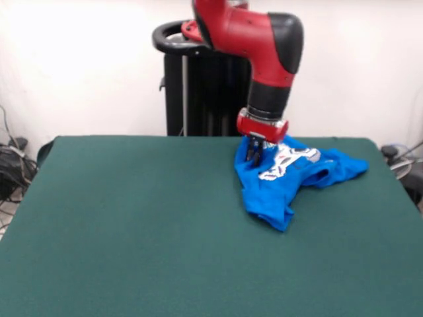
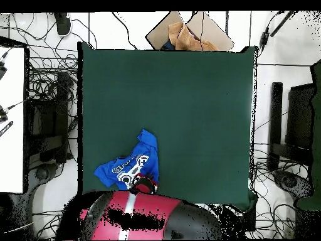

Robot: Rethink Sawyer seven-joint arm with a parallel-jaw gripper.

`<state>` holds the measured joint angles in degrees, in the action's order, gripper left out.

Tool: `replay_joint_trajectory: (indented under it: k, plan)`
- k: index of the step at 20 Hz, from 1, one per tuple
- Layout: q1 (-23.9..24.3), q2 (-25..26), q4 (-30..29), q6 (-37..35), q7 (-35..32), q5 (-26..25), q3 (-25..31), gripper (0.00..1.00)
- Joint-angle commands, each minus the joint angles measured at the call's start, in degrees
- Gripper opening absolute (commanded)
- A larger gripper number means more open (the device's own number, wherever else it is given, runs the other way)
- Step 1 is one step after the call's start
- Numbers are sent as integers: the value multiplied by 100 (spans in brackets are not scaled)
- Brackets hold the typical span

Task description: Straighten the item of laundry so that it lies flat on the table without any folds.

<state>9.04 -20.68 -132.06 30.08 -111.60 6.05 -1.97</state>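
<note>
Shirt (image 1: pixel 291 178) lies crumpled near table (image 1: pixel 132 231) edge; fingers (image 1: pixel 254 155) on it, grip unclear.

The T-shirt (image 1: pixel 291 177) lies crumpled on the table (image 1: pixel 132 224) beneath the arm (image 1: pixel 264 59).

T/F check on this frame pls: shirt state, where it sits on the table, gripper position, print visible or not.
1. The blue T-shirt lies flat with no folds. False: it is bunched and creased, with one part trailing toward the camera in the front view.
2. The gripper is down at the shirt's edge nearest the robot. True.
3. The shirt sits in the middle of the green table. False: it lies close to the table's robot-side edge, off to one side.
4. Part of a white print shows on the shirt. True.
5. The gripper hovers high above bare felt. False: it is low, right over the cloth.
</note>
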Motion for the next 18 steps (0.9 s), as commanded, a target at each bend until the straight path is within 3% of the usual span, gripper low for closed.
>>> replay_joint_trajectory:
  k: [1, 4, 7, 12, 15, 18]
  plan:
    - [693, 166, 538, -612, -927, -607, 944, 0]
    - [1550, 413, 598, -539, -900, -1455, 1308, 0]
    - [2026, 283, 515, -639, -760, -1910, 1315, 0]
    - [1993, -90, 439, -277, -642, -2197, 816, 0]
    - [1723, 51, 470, 278, -665, -2223, 389, 0]
    - [1827, 342, 611, 528, -638, -2511, 227, 0]
